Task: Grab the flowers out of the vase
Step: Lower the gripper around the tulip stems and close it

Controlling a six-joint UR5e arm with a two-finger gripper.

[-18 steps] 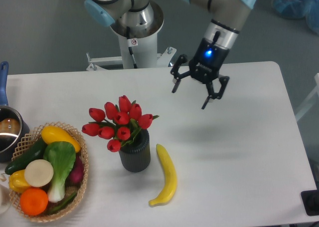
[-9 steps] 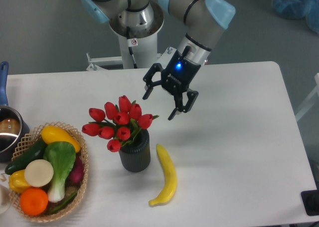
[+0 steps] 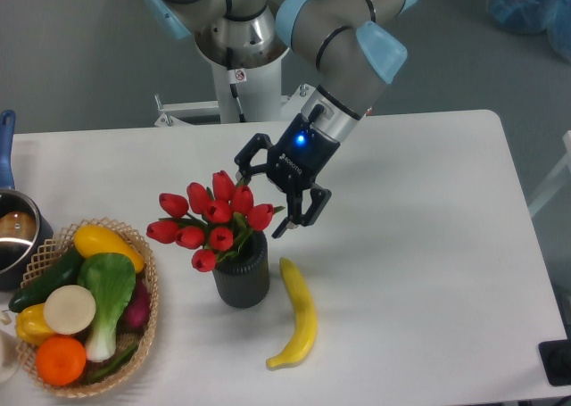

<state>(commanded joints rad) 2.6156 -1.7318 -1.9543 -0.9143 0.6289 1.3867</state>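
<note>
The flowers (image 3: 210,220), a bunch of red tulip buds with green leaves, stand in the dark ribbed vase (image 3: 242,272) near the middle of the table. My gripper (image 3: 261,207) hangs open just to the upper right of the bunch. One finger is by the topmost bud and the other by the rightmost bud. Nothing is held between the fingers.
A yellow banana (image 3: 298,314) lies right of the vase. At the left edge sits a wicker basket (image 3: 143,321) of toy vegetables and fruit, and behind it a steel pot (image 3: 16,235) with a blue handle. The robot base (image 3: 241,58) stands behind the table.
The gripper has swept left and down from the back of the table, just right of its middle, to the flowers' upper right edge, staying open. The flowers and vase have not moved.
</note>
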